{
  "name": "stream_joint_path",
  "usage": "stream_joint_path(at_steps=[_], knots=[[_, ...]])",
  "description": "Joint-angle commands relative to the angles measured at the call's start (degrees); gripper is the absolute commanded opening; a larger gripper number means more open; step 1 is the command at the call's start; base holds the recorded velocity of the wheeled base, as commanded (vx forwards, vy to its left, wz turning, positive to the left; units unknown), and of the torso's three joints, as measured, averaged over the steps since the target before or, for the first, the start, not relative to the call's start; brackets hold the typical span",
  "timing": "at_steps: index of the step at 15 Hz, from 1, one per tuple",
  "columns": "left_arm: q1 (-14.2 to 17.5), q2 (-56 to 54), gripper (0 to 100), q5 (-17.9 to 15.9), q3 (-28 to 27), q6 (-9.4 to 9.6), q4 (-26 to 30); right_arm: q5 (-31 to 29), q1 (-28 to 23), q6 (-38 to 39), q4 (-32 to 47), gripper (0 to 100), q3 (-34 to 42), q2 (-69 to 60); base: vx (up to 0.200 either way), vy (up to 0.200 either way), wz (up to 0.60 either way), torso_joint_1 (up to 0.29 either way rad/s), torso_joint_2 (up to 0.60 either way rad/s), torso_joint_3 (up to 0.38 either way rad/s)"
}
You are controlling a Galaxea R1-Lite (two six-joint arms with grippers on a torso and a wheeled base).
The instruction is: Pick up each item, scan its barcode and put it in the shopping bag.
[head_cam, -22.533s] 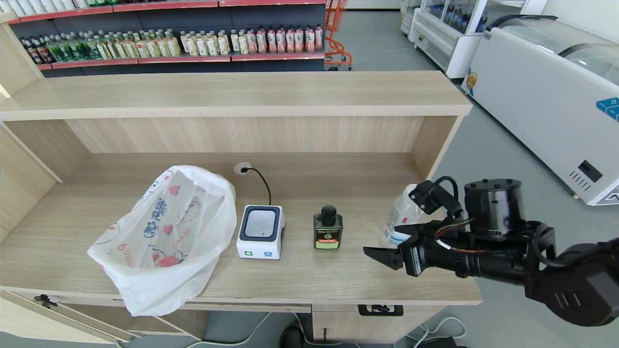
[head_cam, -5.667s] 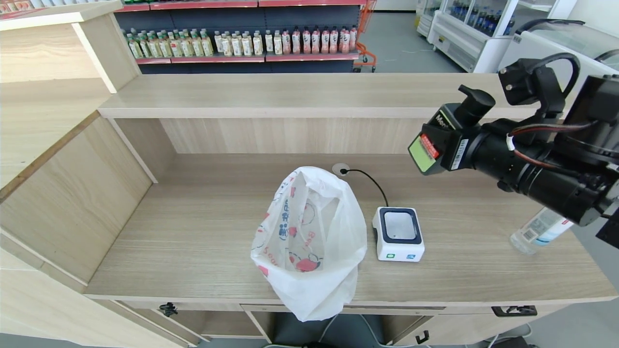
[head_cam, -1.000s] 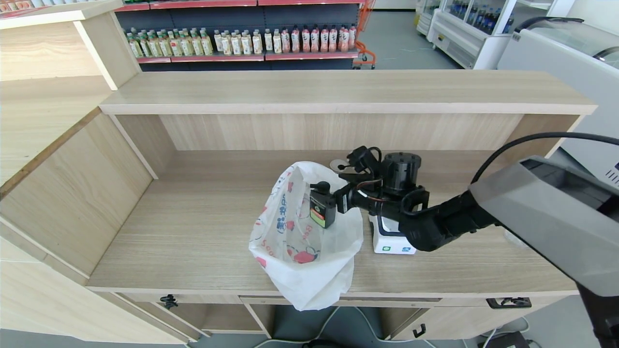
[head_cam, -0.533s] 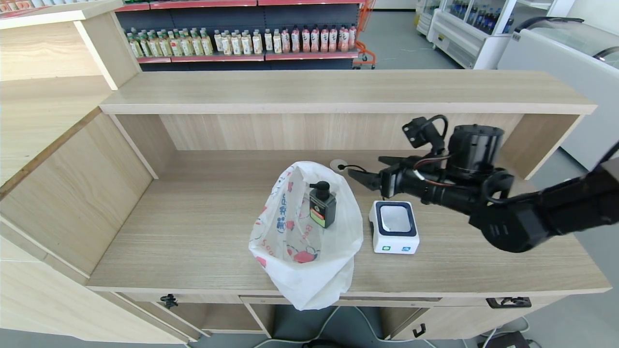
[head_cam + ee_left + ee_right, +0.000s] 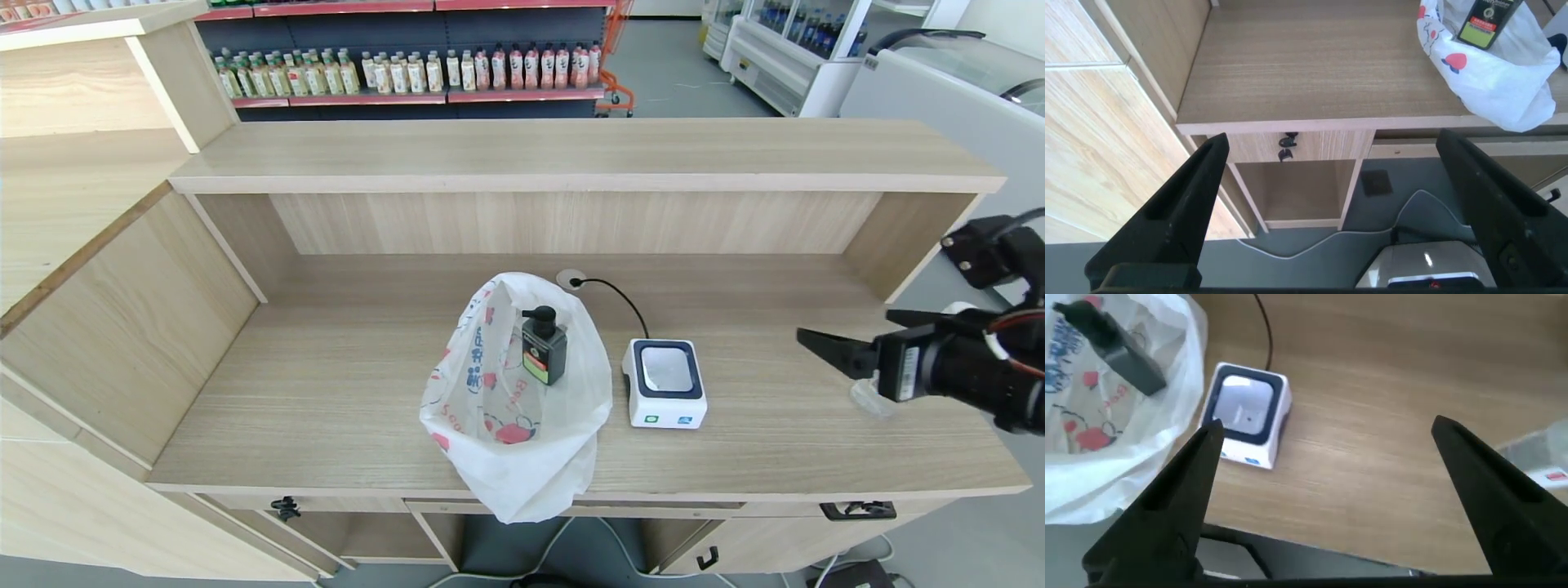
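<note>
Dark bottle (image 5: 544,347) stands inside bag (image 5: 514,441); scanner (image 5: 665,384) just beside bag. Right gripper (image 5: 1323,433) wide, empty, near clear bottle (image 5: 869,398); left gripper (image 5: 1333,140) wide, empty.

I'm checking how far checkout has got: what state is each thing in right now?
Bag: open, standing on the counter, one item inside.
Pump bottle: inside the bag, pump end up.
Scanner: on the counter, cabled, nothing over it.
Water bottle: on the counter, unbagged, partly hidden.
Right gripper: open, empty.
Left gripper: open, empty.
</note>
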Motion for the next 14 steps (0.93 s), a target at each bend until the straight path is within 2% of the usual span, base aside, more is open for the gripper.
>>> stream_joint_path(at_steps=[1,6,9,14], knots=[[0.0,0.0,100,0.0,0.0,0.02,0.0,-1.2,-3.9,-0.3,1.8,100,1.9,-8.5,0.0,0.0,0.0,0.0,0.0,0.0],[0.0,0.0,100,-0.1,0.0,0.02,0.0,-1.3,-7.9,-0.4,1.9,100,2.1,-8.3,0.0,0.0,0.0,0.0,0.0,0.0],[0.0,0.1,100,-0.1,0.0,0.02,0.0,-1.3,-9.8,-0.3,1.9,100,2.7,-8.1,-0.2,0.0,0.0,0.006,0.0,0.002],[0.0,0.0,100,-0.1,0.0,0.11,0.0,-1.3,-10.1,-0.3,1.8,100,3.7,-8.4,0.0,0.0,0.0,0.0,0.0,0.0]])
